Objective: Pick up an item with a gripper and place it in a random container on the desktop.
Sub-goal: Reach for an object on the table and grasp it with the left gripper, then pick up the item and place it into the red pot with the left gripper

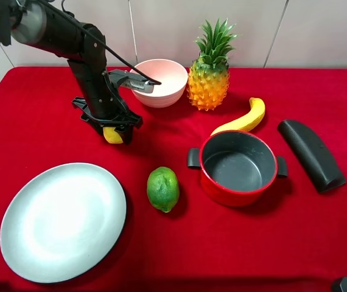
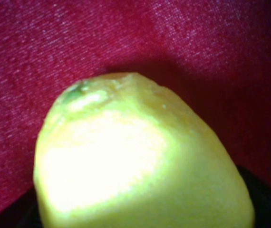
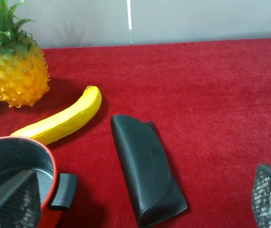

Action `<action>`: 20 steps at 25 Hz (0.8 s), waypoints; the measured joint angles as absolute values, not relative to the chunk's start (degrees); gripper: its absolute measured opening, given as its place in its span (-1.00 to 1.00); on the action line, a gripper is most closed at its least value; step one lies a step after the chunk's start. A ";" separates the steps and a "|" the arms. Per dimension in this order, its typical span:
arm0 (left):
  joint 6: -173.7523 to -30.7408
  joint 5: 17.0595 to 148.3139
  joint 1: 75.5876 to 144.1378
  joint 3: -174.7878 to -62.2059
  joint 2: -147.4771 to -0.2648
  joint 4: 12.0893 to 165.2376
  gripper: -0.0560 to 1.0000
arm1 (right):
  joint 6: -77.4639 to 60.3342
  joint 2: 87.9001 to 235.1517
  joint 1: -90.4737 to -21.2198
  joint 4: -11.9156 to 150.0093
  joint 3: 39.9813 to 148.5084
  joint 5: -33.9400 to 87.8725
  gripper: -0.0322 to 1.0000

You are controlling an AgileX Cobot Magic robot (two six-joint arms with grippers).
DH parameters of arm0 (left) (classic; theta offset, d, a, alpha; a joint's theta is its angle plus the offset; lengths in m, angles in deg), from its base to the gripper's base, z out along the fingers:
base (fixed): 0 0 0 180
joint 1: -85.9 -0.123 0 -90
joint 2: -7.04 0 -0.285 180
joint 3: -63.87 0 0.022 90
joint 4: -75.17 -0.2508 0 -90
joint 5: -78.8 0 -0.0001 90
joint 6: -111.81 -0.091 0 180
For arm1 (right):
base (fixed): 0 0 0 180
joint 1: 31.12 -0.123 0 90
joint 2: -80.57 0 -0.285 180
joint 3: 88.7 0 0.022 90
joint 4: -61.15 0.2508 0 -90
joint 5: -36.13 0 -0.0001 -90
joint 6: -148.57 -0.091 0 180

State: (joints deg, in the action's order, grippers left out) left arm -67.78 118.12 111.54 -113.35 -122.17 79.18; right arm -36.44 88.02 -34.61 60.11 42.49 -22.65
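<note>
The yellow lemon lies on the red desktop at the back left. My left gripper has come down over it with a finger on each side and looks shut on it. In the left wrist view the lemon fills the picture, with black finger edges at the lower corners. The red pot with its grey inside stands empty right of the middle. It also shows in the right wrist view. My right gripper is open and empty, above the cloth next to the pot.
A pink bowl stands just behind the left gripper. A pineapple and a banana are behind the pot. A green fruit lies left of the pot. A grey plate is at the front left, a black case at the right.
</note>
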 joint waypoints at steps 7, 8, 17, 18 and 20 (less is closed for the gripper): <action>-67.78 118.19 111.54 -113.35 -122.17 79.18 0.32 | -36.44 88.02 -34.61 60.13 42.49 -22.65 0.41; -67.78 118.39 111.54 -113.40 -122.17 79.18 0.32 | -36.44 88.02 -34.61 60.13 42.49 -22.65 0.41; -67.78 123.23 111.54 -114.75 -118.82 79.24 0.32 | -36.44 88.02 -34.61 60.13 42.49 -22.65 0.41; -67.78 124.09 111.54 -115.12 -118.49 79.24 0.32 | -36.44 88.02 -34.61 60.13 42.49 -22.65 0.41; -67.76 125.70 111.54 -115.87 -118.19 79.24 0.32 | -36.44 88.02 -34.61 60.13 42.49 -22.65 0.41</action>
